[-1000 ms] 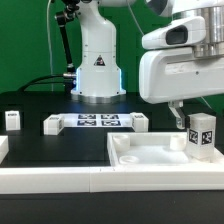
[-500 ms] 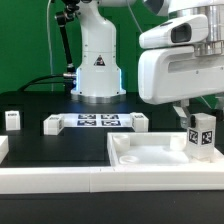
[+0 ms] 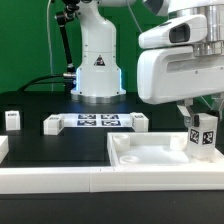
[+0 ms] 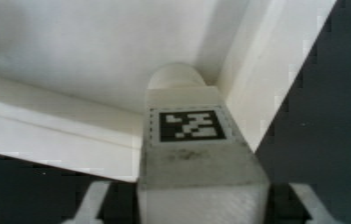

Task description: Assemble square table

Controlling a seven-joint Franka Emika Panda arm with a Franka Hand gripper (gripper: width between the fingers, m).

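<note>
One tabletop, four legs: three on the table beyond it, one on its corner. The claw narrowly flanks that leg and touches it.

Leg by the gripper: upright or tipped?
Upright: the leg stands on end in a corner of the square tabletop, tag facing the exterior camera.

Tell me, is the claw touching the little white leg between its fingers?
Yes. In the wrist view the fingers flank the leg closely; the exterior view shows the gripper around it.
</note>
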